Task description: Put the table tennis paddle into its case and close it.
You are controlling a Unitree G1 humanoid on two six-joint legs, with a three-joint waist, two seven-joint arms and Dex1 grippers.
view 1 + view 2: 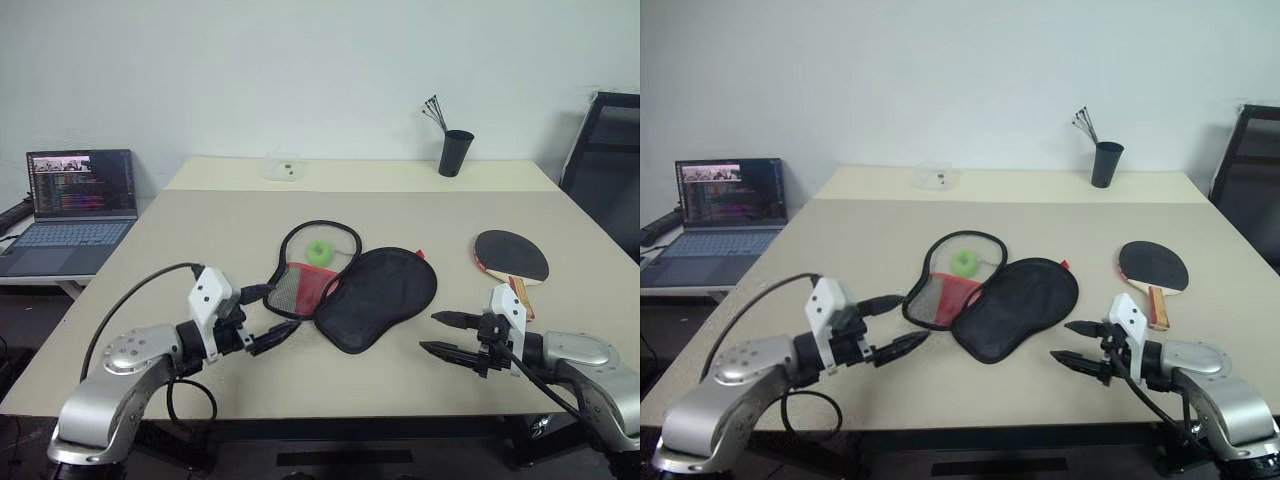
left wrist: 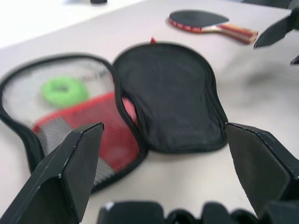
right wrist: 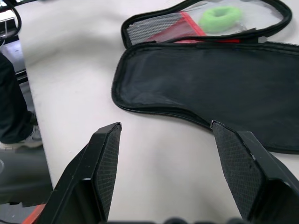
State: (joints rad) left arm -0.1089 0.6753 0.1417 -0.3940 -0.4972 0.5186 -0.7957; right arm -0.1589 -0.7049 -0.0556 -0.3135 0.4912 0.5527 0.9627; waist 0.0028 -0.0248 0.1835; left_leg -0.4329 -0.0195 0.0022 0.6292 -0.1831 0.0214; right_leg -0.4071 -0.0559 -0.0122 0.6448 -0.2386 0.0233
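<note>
Case (image 1: 375,292): unzipped, lying spread flat, ready for loading. Table tennis paddle (image 1: 511,256): beside it, untouched. Left gripper (image 1: 268,315), right gripper (image 1: 447,335): both released, empty, flanking the case.

Fabric zip case (image 1: 375,295): black, with red panel, grey mesh, green ring charm (image 1: 319,252)
Round table tennis paddle (image 1: 511,256): black face, red edge, light wooden handle
Flat worktop (image 1: 200,230): plain beige
Tall cup (image 1: 455,153): black

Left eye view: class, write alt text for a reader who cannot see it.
An unzipped case lies spread open mid-table, and the table tennis paddle lies apart to its right. The left gripper and right gripper hover open at the near edge, holding nothing.
</note>
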